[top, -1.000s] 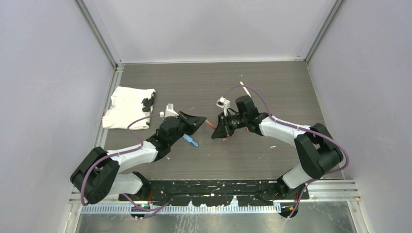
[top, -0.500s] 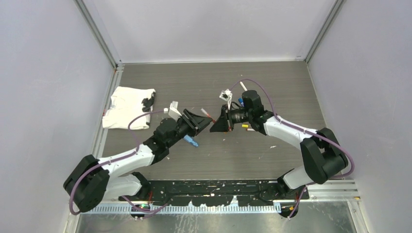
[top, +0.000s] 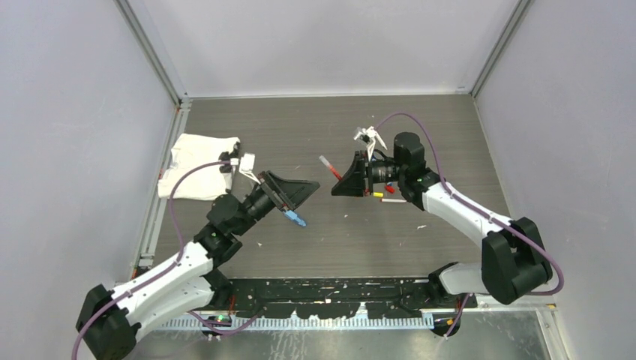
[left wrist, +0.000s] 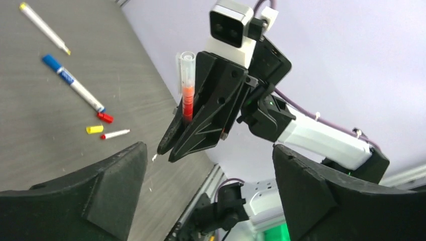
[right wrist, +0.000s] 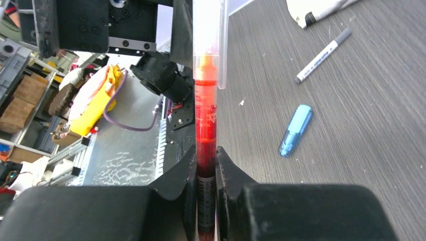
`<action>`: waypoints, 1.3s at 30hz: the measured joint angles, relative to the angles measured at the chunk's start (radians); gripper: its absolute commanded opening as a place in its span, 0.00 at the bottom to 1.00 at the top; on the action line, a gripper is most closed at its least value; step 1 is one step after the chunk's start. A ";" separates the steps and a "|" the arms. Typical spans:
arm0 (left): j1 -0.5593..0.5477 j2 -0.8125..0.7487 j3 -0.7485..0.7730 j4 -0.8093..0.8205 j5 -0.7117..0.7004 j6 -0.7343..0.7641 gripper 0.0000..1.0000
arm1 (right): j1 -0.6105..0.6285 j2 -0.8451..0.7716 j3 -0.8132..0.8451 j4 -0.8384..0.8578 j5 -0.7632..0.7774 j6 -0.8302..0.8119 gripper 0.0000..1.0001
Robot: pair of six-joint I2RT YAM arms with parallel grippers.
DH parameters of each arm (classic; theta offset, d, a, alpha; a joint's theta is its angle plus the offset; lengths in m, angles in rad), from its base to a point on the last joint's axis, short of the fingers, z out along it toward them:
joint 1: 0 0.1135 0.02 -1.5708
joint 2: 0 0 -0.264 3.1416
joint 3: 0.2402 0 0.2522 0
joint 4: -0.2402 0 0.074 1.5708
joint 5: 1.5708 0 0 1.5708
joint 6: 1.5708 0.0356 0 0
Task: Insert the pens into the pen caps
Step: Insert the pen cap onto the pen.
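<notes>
Right gripper (right wrist: 205, 156) pinches the red pen (right wrist: 205, 113), capped end jutting out — left gripper (top: 304, 192) spread wide, facing it.

White link shells, bulky black joints on left arm (top: 174, 265) and right arm (top: 459, 212). Purple cable (top: 405, 115) looped outside each, shoulder to wrist. White camera box (left wrist: 230, 26), dark lens face, atop wrist. Matte black left gripper (top: 313, 185) and right gripper (left wrist: 170, 150): tapered triangular fingers, open truss cut-outs, small holes. Tiny green light (left wrist: 272, 102) on right wrist housing.
</notes>
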 measured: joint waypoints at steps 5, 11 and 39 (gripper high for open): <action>0.000 -0.092 -0.002 0.006 0.013 0.121 1.00 | -0.026 -0.061 0.000 0.037 -0.044 0.030 0.01; 0.000 -0.023 0.188 -0.189 -0.018 0.151 0.93 | -0.038 -0.070 0.000 0.051 -0.064 0.045 0.01; -0.195 0.313 0.605 -0.620 -0.439 0.104 0.49 | -0.041 -0.070 -0.002 0.007 -0.047 0.013 0.01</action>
